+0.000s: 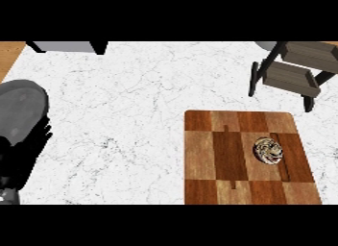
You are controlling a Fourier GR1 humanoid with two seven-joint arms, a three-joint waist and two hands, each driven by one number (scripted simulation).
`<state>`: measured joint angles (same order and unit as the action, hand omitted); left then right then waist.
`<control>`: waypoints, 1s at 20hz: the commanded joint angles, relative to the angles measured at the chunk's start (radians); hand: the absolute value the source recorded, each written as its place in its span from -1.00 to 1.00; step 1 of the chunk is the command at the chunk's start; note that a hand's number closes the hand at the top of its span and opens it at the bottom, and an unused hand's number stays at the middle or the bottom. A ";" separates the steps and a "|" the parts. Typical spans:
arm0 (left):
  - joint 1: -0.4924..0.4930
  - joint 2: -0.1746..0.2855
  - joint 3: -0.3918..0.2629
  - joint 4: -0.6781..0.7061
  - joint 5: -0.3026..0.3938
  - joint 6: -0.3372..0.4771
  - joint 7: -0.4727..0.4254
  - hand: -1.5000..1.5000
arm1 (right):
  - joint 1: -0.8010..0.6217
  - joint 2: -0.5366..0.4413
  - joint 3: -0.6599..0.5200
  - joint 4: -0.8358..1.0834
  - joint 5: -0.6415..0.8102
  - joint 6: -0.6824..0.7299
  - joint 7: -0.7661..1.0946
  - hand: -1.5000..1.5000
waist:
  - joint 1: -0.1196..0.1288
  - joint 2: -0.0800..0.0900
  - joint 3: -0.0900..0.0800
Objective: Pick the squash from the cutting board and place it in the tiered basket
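Note:
A small round squash [268,150] with a mottled cream and brown skin lies on the right half of the checkered wooden cutting board [228,158]. The tiered basket [299,67], with grey-brown trays on a black frame, stands at the back right of the white marble counter. My left hand [19,156] shows at the left edge, fingers up and relaxed, holding nothing, far from the squash. My right hand does not show in the head view.
A grey round dish [16,108] lies along the left edge above the hand. A grey box with dark legs [69,46] stands at the back left. Wooden floor shows past the counter's left edge [2,57].

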<state>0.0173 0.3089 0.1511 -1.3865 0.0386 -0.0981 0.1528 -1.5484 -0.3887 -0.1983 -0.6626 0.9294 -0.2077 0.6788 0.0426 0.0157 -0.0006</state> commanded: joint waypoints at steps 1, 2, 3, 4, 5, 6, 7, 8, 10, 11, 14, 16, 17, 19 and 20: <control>0.025 0.026 0.032 0.005 0.025 -0.032 -0.003 0.00 | -0.009 -0.031 -0.043 0.096 -0.030 -0.050 -0.106 1.00 | -0.004 -0.005 0.000; -0.001 0.027 0.021 0.011 0.025 -0.043 0.017 0.00 | -0.060 -0.023 -0.041 0.131 -0.015 -0.064 -0.082 1.00 | -0.001 -0.003 0.000; -0.029 0.006 0.011 0.013 0.009 -0.014 0.012 0.00 | -0.042 -0.052 -0.059 0.175 -0.030 -0.062 -0.142 1.00 | 0.002 0.002 0.000; -0.029 0.009 0.008 0.026 -0.010 -0.005 0.000 0.00 | -0.009 -0.085 -0.067 0.185 -0.034 -0.067 -0.193 1.00 | -0.001 0.003 0.000; 0.010 0.007 0.023 0.012 0.007 -0.001 -0.001 0.00 | 0.013 -0.106 0.180 0.189 0.202 0.094 -0.137 1.00 | -0.012 0.000 -0.009; 0.000 0.001 0.013 0.016 0.006 -0.006 0.003 0.00 | -0.007 -0.132 0.192 0.205 0.212 0.133 -0.158 1.00 | -0.013 0.000 -0.006; -0.003 0.007 0.007 -0.019 0.011 -0.013 0.030 0.00 | -0.014 -0.173 0.198 0.221 0.222 0.161 -0.189 1.00 | -0.007 -0.002 -0.002; -0.007 -0.020 -0.007 0.010 0.003 -0.006 0.013 0.00 | -0.040 -0.169 0.210 0.236 0.235 0.165 -0.203 1.00 | -0.003 0.002 -0.003; -0.029 0.012 0.009 -0.005 0.008 -0.012 0.046 0.00 | -0.051 -0.223 0.220 0.266 0.251 0.180 -0.281 1.00 | 0.000 0.004 -0.001; -0.006 0.020 0.023 0.014 0.011 -0.023 0.005 0.00 | -0.084 -0.244 0.232 0.281 0.262 0.236 -0.299 1.00 | 0.002 0.001 -0.002; -0.007 0.007 0.019 0.009 0.010 -0.017 0.004 0.00 | -0.099 -0.295 0.256 0.324 0.293 0.250 -0.411 1.00 | 0.007 0.003 -0.001; -0.034 -0.013 -0.003 -0.015 0.000 0.000 0.039 0.00 | -0.113 -0.292 0.260 0.363 0.309 0.226 -0.432 1.00 | 0.016 0.008 -0.001; -0.006 -0.005 0.006 0.006 0.004 -0.021 -0.008 0.00 | -0.151 -0.307 0.256 0.375 0.305 0.278 -0.455 1.00 | 0.016 0.005 -0.001; -0.025 -0.018 -0.005 0.020 -0.016 0.001 0.001 0.00 | -0.162 -0.309 0.258 0.398 0.317 0.258 -0.480 1.00 | 0.016 0.008 -0.001; -0.041 -0.039 -0.022 0.029 -0.032 0.017 -0.015 0.00 | -0.145 -0.280 0.268 0.411 0.328 0.236 -0.475 1.00 | 0.016 0.010 -0.001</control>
<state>-0.0057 0.2937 0.1475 -1.3787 0.0302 -0.0998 0.1603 -1.6702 -0.6664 0.0526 -0.2994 1.2299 0.0231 0.2534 0.0560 0.0222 -0.0016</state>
